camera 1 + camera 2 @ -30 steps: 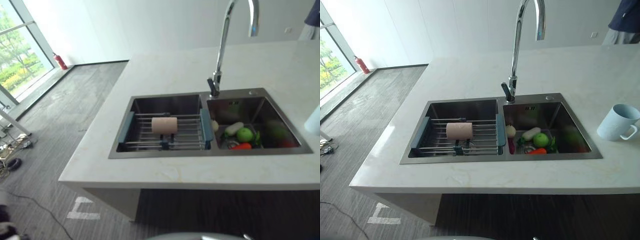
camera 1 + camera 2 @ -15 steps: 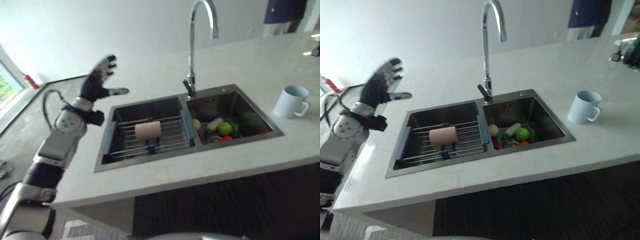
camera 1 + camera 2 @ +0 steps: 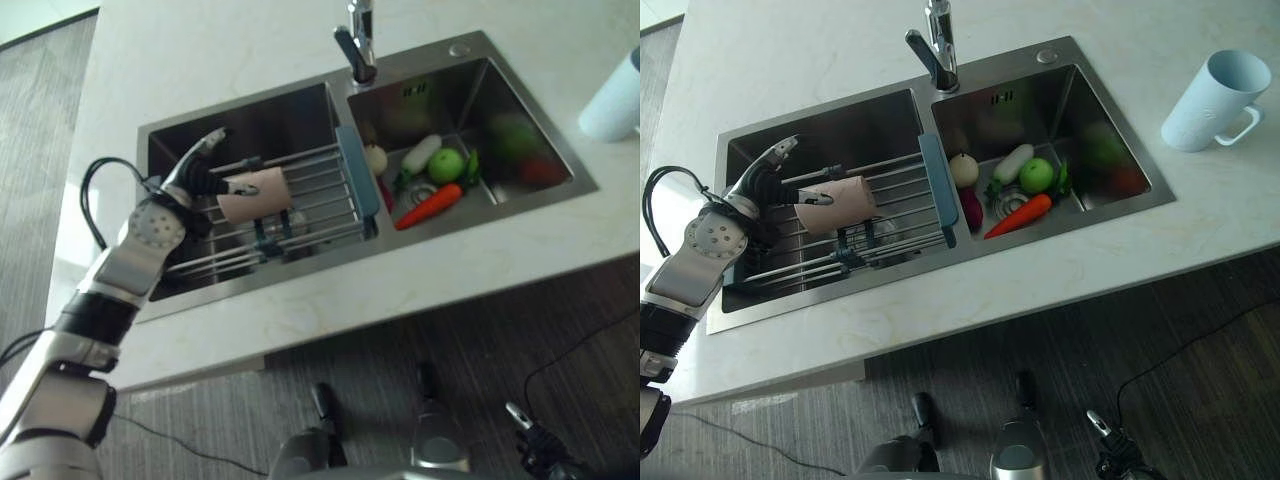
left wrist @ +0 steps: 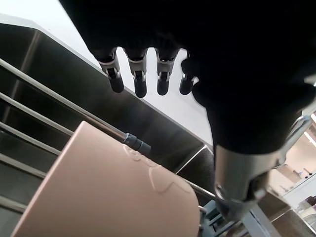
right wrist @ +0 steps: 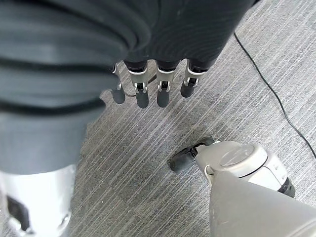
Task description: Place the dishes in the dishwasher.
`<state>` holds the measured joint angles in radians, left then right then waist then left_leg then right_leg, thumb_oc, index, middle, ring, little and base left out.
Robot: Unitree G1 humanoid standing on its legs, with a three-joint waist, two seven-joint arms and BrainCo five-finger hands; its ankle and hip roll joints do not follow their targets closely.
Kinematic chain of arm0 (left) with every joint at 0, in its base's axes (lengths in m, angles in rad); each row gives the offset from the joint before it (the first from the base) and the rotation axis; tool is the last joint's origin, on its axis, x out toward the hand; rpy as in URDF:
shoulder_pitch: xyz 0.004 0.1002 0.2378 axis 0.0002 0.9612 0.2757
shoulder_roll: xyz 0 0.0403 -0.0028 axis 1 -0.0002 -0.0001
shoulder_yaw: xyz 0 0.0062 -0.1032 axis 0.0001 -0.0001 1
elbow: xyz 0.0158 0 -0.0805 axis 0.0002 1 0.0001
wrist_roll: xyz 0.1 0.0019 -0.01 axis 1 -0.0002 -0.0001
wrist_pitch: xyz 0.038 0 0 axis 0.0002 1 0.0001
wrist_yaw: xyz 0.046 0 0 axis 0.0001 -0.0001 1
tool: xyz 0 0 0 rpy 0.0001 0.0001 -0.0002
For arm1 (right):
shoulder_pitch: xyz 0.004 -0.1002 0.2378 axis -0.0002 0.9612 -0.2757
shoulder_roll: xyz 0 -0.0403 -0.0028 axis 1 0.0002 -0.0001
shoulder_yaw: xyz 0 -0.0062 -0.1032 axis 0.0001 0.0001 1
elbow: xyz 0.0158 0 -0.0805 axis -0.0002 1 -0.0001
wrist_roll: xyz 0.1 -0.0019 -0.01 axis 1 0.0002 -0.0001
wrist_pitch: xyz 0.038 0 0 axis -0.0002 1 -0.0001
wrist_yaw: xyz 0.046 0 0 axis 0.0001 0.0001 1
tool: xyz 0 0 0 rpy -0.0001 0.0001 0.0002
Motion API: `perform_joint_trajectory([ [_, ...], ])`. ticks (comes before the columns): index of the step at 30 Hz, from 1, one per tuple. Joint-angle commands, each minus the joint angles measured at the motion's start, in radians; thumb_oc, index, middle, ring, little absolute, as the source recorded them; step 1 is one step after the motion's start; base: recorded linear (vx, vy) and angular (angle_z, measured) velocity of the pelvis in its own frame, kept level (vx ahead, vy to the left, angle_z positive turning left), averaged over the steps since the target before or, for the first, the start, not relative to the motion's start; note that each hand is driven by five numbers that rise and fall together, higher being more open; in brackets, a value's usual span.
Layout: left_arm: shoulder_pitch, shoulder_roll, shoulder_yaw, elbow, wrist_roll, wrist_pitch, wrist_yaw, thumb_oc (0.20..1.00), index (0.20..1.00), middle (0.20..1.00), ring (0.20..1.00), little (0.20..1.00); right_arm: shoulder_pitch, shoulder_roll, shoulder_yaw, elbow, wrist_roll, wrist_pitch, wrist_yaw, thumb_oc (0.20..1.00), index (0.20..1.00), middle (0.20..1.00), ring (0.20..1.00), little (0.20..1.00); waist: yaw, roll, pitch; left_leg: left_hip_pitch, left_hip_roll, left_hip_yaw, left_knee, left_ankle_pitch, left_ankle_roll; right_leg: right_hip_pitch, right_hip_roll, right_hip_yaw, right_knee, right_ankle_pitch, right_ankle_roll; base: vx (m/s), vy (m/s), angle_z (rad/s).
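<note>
The left hand, fingers straight and apart, is just beside the pale pink cylindrical cup lying on the metal wire rack; right hand hangs relaxed above the floor.

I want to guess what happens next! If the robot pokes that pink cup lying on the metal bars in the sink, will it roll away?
Probably a bit. The pink cup lies on its side across the rack, and round things tend to roll. The bars may catch it, though. It looks smooth, so it could slip from the left hand, whose fingers are straight beside it.
</note>
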<state>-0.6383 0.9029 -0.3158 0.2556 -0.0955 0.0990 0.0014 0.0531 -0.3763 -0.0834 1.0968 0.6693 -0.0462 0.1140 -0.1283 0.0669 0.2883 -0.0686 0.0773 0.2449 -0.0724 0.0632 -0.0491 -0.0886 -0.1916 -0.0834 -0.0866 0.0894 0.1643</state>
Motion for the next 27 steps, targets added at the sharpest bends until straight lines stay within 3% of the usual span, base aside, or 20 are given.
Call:
perform_joint_trajectory([
  [1, -0.096, 0.098, 0.029, 0.046, 0.138, 0.018, -0.018, 1.000, 1.000, 1.000, 1.000, 1.000, 0.031, -0.003, 0.029, -0.012, 0.012, 0.013, 0.014, 1.000, 1.000, 1.000, 1.000, 1.000, 0.010, -0.028, -0.048, -0.009, 0.022, -0.063, 0.075, -0.071, -0.024, 0.008, -0.039, -0.048, 0.073, -0.030, 0.058, 0.00, 0.000, 0.00],
  [3, -0.097, 0.133, -0.004, 0.042, 0.214, 0.076, -0.077, 1.000, 1.000, 1.000, 1.000, 1.000, 0.032, -0.012, 0.035, -0.027, 0.000, 0.020, 0.026, 1.000, 1.000, 1.000, 1.000, 1.000, 0.011, -0.024, -0.041, -0.012, 0.022, -0.067, 0.079, -0.068, -0.027, 0.008, -0.041, -0.051, 0.073, -0.029, 0.060, 0.00, 0.000, 0.00],
  [8, -0.116, 0.189, -0.051, 0.061, 0.221, 0.028, -0.142, 1.000, 1.000, 1.000, 1.000, 1.000, 0.029, -0.030, 0.050, -0.054, 0.014, 0.017, 0.043, 1.000, 1.000, 1.000, 1.000, 1.000, 0.014, -0.015, -0.033, -0.016, 0.017, -0.075, 0.086, -0.070, -0.025, 0.008, -0.046, -0.050, 0.079, -0.032, 0.058, 0.00, 0.025, 0.04],
  [16, -0.066, 0.233, -0.052, -0.007, 0.237, 0.046, -0.289, 1.000, 1.000, 1.000, 1.000, 1.000, 0.026, -0.044, 0.046, -0.084, 0.005, 0.041, 0.037, 1.000, 1.000, 1.000, 1.000, 1.000, 0.025, -0.002, -0.034, -0.007, 0.008, -0.080, 0.085, -0.072, -0.026, 0.018, -0.056, -0.060, 0.084, -0.034, 0.063, 0.03, 0.028, 0.05],
  [24, -0.060, 0.235, -0.050, -0.009, 0.216, 0.024, -0.278, 1.000, 1.000, 1.000, 1.000, 1.000, 0.031, -0.045, 0.047, -0.070, -0.001, 0.038, 0.038, 1.000, 1.000, 1.000, 1.000, 1.000, 0.027, -0.003, -0.031, -0.006, 0.010, -0.079, 0.087, -0.073, -0.027, 0.019, -0.057, -0.061, 0.088, -0.035, 0.065, 0.01, 0.008, 0.03],
  [27, -0.075, 0.222, -0.044, -0.024, 0.233, -0.005, -0.232, 1.000, 1.000, 1.000, 1.000, 1.000, 0.031, -0.039, 0.052, -0.070, 0.001, 0.034, 0.043, 1.000, 1.000, 1.000, 1.000, 1.000, 0.027, -0.009, -0.025, -0.013, 0.013, -0.078, 0.087, -0.071, -0.028, 0.012, -0.056, -0.061, 0.088, -0.033, 0.065, -0.01, -0.021, 0.00],
])
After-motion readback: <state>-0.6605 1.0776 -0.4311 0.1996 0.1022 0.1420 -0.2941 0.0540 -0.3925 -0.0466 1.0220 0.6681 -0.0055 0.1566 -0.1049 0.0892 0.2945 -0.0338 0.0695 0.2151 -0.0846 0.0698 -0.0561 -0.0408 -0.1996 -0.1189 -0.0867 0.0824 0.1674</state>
